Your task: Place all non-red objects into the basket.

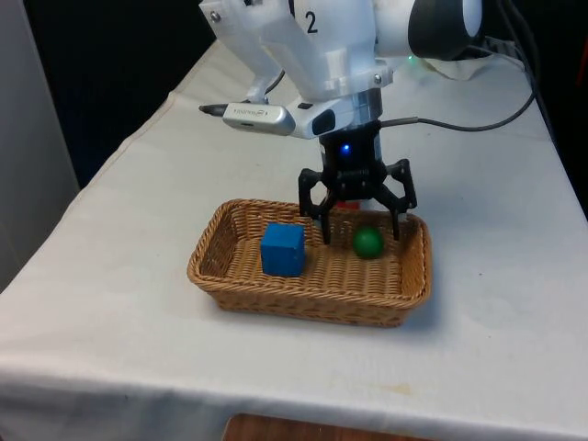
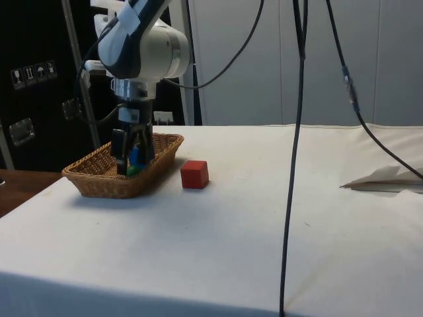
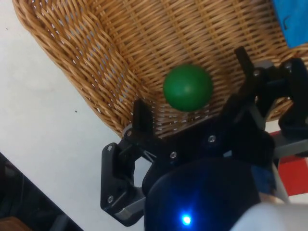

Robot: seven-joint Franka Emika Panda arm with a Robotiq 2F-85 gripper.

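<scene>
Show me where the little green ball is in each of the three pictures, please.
Front view: the green ball lies in the wicker basket, toward the front view's right, between the open gripper fingers.
Side view: a green sliver low in the basket, behind the gripper.
Wrist view: the ball sits on the basket floor.
Shared landmark: the blue cube beside it in the basket.

A white cloth (image 2: 277, 218) is covering the table; black cables (image 2: 294, 132) are hanging at the side view's centre and right.
</scene>
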